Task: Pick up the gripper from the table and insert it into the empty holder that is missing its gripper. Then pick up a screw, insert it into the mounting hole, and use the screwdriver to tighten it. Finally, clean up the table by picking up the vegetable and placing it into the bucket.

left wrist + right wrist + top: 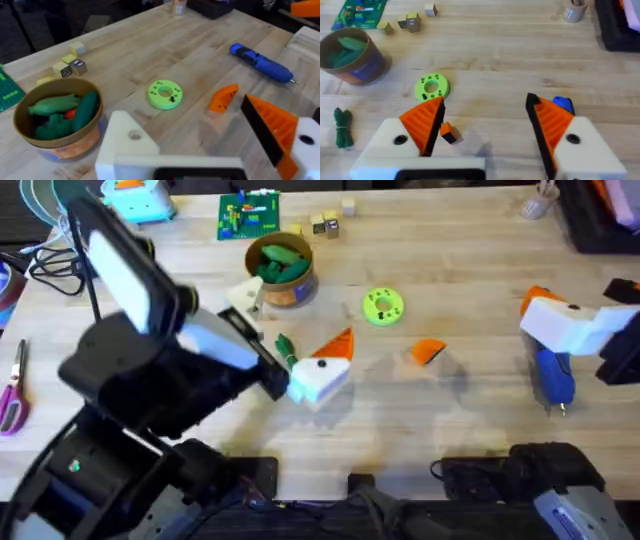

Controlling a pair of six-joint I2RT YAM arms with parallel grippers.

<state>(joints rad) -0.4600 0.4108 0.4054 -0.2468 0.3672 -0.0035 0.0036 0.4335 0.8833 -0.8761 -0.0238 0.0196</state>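
Both arms hang low over the desk (470, 250). The right pincer (485, 102) is spread wide with nothing in it, both of its fingers carrying orange ribbed pads. The left pincer (182, 112) is spread too and also empty, but only one of its fingers wears an orange tip. The other is the holder (125, 142), a bare white block with a hole in its face.

The gripper (428, 352) lies flat on the desk between the two pincers, touching neither. Its long axis seems to run roughly along the line from one pincer to the other. From the right wrist it peeps out just ahead of that pincer, half hidden behind one pad (425, 122). Since the holder sits on the left pincer itself, I'd say the right arm has to make the pick, reaching inward and dropping its pads across the wedge's short sides.

The screwdriver (552, 375) lies just beneath the right pincer, so a careless descent could nudge it.
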